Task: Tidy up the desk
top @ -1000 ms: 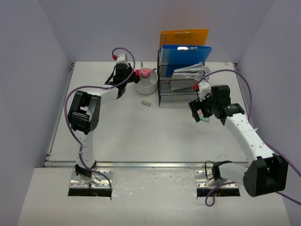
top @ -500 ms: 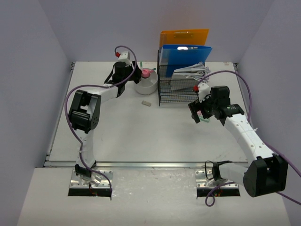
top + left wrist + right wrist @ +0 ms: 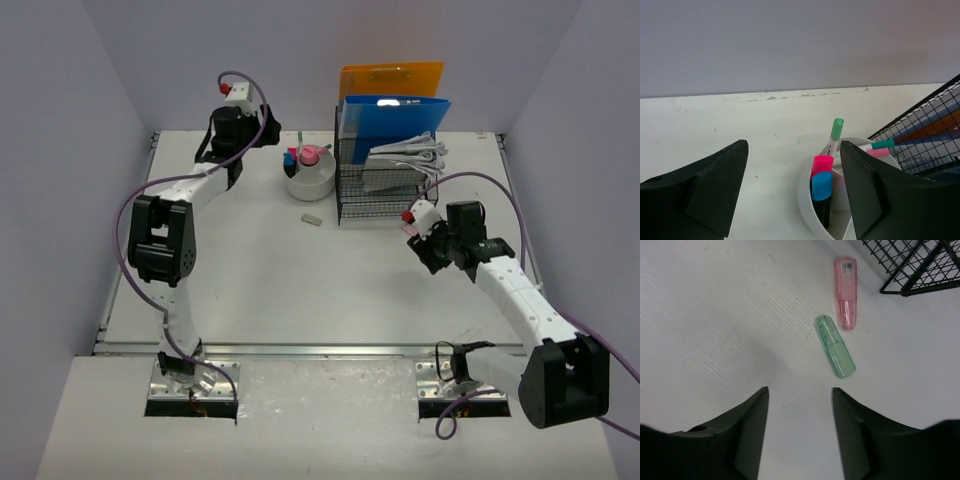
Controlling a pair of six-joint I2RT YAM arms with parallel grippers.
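Note:
The desk [image 3: 250, 270] is a white tabletop between lavender walls. My left gripper [image 3: 272, 133] hovers open at the back, just left of a white cup [image 3: 310, 182]. In the left wrist view its open fingers [image 3: 792, 150] frame the cup [image 3: 807, 200], which holds a pink highlighter [image 3: 822, 164], a blue highlighter [image 3: 821, 186] and a green-capped pen [image 3: 837, 129]. My right gripper [image 3: 422, 250] is low over the desk, open [image 3: 799, 390] and empty. Just beyond its fingertips lie a green translucent case [image 3: 835, 346] and a pink translucent case [image 3: 845, 293].
A black wire-mesh organizer [image 3: 385, 190] with papers stands at the back centre, with a blue folder [image 3: 395, 115] and an orange folder [image 3: 390, 78] in it. Its corner [image 3: 920, 265] shows close beyond the pink case. A small grey eraser [image 3: 311, 218] lies in front of the cup.
The left gripper opened and drew back up and left from the cup, leaving the blue highlighter in it. The right gripper's jaws narrowed from wide open and it shifted slightly nearer.

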